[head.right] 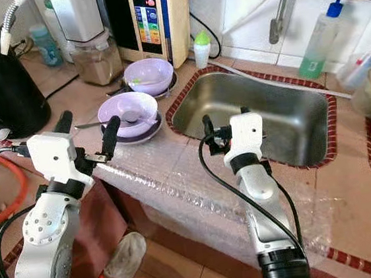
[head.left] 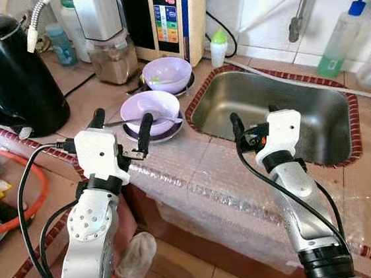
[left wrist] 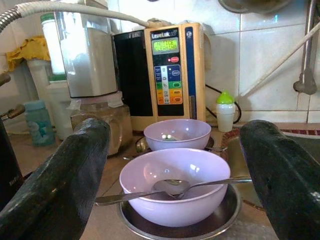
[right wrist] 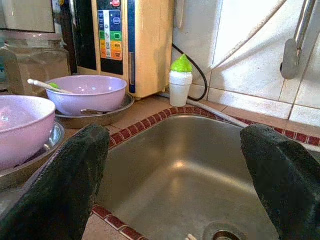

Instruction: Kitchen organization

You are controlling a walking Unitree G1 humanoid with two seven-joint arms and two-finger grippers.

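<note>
We see our left end effector (head.left: 122, 127) raised over the near edge of the table (head.left: 174, 160), its two black fingers (left wrist: 55, 185) spread wide apart and holding nothing. Straight ahead of it, at twelve o'clock and just beyond the fingertips, stands the near purple bowl (head.left: 150, 111) on a metal plate (left wrist: 220, 220). Two spoons lie across this bowl, their handles reaching out over the rim at nine and three o'clock. In the left wrist view the bowl sits framed between the two fingers, apart from both.

Behind it, at about one o'clock, a second purple bowl (head.left: 167, 74) rests on its own metal plate, with a pale utensil (right wrist: 42, 85) leaning inside. Further back stand a beige water machine (head.left: 169, 18) and a small white bottle with a green cap (head.left: 218, 46).

Our right end effector (head.left: 253, 122) hangs at the near rim of the steel sink (head.left: 282, 112), fingers likewise spread open and empty; the basin lies at its twelve o'clock, and both bowls lie off at about ten o'clock. A black kettle (head.left: 6, 75) stands at the far left of the table, at ten o'clock from the left end effector.
</note>
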